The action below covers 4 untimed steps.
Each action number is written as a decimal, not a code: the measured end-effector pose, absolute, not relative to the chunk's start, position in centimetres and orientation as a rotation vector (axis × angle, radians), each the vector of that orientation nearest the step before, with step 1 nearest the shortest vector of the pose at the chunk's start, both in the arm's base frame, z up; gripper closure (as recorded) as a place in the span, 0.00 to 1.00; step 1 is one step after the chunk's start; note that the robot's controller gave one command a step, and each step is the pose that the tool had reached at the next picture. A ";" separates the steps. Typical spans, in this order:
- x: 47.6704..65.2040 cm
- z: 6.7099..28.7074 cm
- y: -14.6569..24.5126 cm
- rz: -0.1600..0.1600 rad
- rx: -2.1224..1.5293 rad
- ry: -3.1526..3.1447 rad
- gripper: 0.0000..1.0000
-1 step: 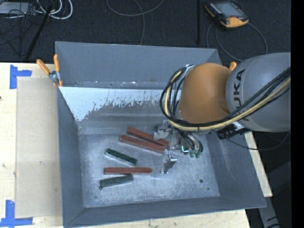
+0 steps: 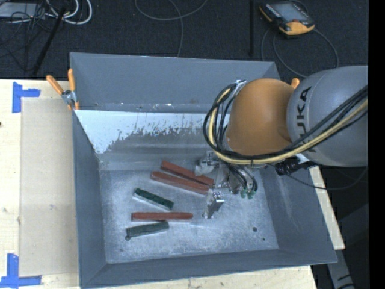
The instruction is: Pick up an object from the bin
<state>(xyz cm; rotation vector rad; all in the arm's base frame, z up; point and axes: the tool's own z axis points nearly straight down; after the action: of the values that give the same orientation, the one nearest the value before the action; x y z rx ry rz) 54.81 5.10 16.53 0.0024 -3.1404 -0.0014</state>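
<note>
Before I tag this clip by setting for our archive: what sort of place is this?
Probably a robotics lab's grasping test station: a KUKA arm reaches into a grey metal bin holding loose brown bars and green bars, and cables trail across the dark floor behind.

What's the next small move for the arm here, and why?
Probably a short shift toward the view's upper left. The gripper seems to sit over bare bin floor, just below the right ends of the two brown bars lying side by side. Those ends are the nearest things to it, so that shift should put it over something to grasp.
</note>
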 end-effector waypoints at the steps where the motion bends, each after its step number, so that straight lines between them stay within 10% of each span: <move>1: 54.5 11.4 9.6 0.001 0.152 -3.140 0.00; 3: 54.0 11.8 16.1 0.000 0.038 -3.138 0.00; 4: 55.0 7.5 14.1 -0.010 -0.164 -3.120 0.00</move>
<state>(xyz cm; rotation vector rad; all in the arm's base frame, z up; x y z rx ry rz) 54.99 14.11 7.47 -0.1636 -3.1204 -0.0097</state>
